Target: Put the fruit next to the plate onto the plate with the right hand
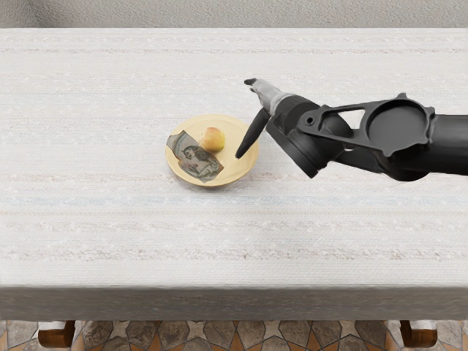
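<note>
Right hand over plate rim, fingers loosely spread, holding nothing, fruit resting on plate, apart

Yellow fruit on tan plate

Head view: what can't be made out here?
All head view.
- fruit: too small to name its kind.
- Dark patches on the plate: blurred; print or object, unclear.
- right hand: palm side hidden by its own wrist.
- Left arm: outside the frame.
</note>
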